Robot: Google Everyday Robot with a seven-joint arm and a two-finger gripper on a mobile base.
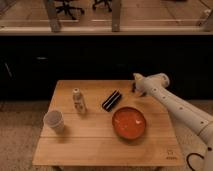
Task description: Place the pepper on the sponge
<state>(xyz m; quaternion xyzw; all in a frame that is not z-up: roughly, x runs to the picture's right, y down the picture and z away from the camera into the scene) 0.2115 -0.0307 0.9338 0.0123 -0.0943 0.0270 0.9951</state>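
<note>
My gripper is low over the back right part of the wooden table, at the end of the white arm that reaches in from the right. It points left and down, just behind the orange bowl. A small dark shape sits right at its tip, and I cannot tell what it is. The pepper and the sponge are not visible as separate things; the gripper and arm may be hiding them.
A pale shaker-like bottle stands left of centre. A dark flat packet lies between it and the gripper. A white cup stands near the left edge. A dark cabinet front runs behind the table.
</note>
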